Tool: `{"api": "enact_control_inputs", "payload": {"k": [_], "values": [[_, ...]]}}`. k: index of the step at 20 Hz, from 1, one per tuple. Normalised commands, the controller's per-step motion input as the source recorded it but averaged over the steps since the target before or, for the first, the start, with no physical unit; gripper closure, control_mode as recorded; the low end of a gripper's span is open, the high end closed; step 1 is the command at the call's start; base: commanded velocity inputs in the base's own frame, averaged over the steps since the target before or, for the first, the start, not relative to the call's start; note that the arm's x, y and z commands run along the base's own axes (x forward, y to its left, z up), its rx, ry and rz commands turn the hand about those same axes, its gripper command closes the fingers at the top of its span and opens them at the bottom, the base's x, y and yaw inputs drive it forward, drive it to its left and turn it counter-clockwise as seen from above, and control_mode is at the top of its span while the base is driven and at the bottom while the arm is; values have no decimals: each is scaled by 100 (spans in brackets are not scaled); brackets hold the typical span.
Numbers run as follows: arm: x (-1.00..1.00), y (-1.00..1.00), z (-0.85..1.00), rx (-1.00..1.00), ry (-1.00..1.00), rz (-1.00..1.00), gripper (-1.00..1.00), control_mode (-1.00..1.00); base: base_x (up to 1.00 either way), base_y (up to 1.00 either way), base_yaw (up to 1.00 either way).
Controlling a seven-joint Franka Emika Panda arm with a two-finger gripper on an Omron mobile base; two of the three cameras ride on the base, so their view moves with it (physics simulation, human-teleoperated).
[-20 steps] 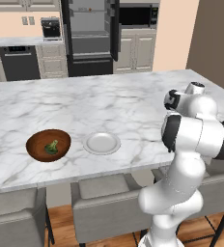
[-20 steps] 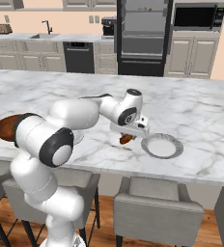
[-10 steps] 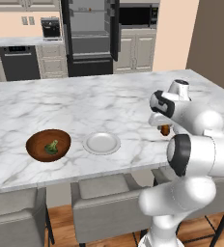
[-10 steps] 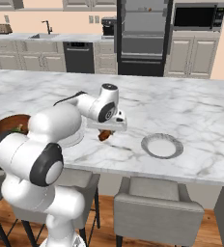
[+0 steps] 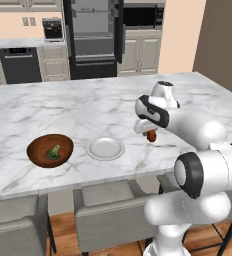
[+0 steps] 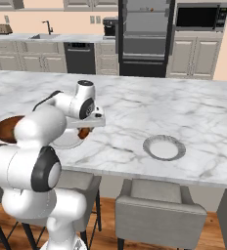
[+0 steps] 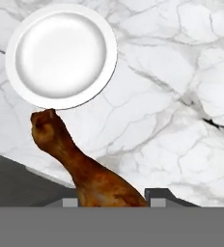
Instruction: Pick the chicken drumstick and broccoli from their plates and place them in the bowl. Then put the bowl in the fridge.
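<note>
Carrying the chicken drumstick between its jaws, the gripper hangs above the marble counter, to the right of the empty plate as the left base view shows it. The jaws are wide apart around the thick end of the meat; in the hand view the drumstick reaches away from the fingertips, its long axis running out toward the plate's rim. What the coming move turns on is the bowl: it sits on the far side of that plate from the gripper, well apart to the left along the counter's near edge, so I judge the carry must pass over the plate before any release. The broccoli already lies inside the bowl (green against the dark wood). The second plate stands bare further right. Behind the counter the fridge has its doors open.
</note>
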Motion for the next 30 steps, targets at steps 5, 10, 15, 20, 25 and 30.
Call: {"api": "enact_control_inputs", "payload": {"k": [5,10,15,20,25,30], "values": [[-3,88,0,0,1,22,100,-100,0,0,0],[0,89,8,0,10,19,100,-100,0,0,0],[0,90,8,0,11,16,100,-100,0,0,0],[0,86,12,0,-1,19,100,-100,0,0,0],[0,85,3,-2,0,13,100,-100,0,0,0],[0,75,-2,-1,-8,6,100,-100,0,0,0]]}}
